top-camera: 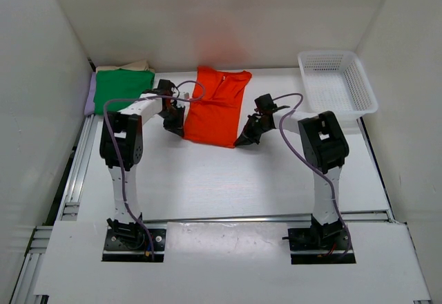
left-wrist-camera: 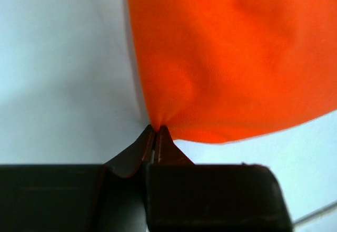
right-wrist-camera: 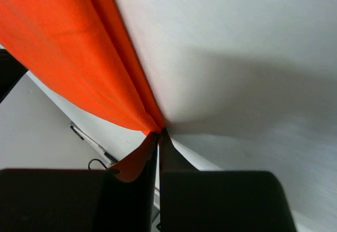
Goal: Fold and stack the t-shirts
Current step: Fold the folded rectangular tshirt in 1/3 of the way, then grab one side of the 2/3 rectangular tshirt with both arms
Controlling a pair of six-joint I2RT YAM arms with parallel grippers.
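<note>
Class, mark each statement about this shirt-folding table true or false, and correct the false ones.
1. The left gripper and the right gripper are each shut on a near corner of the orange-red t-shirt. True.
2. The white basket stands at the far right of the table. True.
3. The green t-shirt lies in the basket. False: it tops a pile at the far left.
4. The orange-red t-shirt lies on that pile. False: it is spread mid-table, apart from the pile.
</note>
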